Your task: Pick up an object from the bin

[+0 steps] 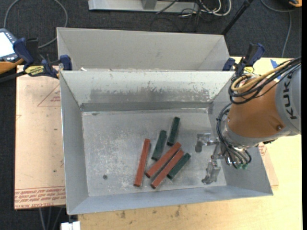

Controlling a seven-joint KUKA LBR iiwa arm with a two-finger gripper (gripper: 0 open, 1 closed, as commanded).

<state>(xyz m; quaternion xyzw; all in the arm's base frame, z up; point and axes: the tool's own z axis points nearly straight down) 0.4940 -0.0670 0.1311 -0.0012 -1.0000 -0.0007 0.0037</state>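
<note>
My gripper (207, 156) hangs low over the right part of the bin floor, its fingers spread open with bare floor between them. Just to its left lies a short dark green bar (179, 165), slanted. Against that bar rest two long red bars (163, 159) side by side, also slanted. The gripper touches none of them.
Two more dark green bars (173, 127) (159, 144) lie above the red pair, and a third red bar (142, 162) lies further left. The arm's orange cover and cables overhang the bin's right wall.
</note>
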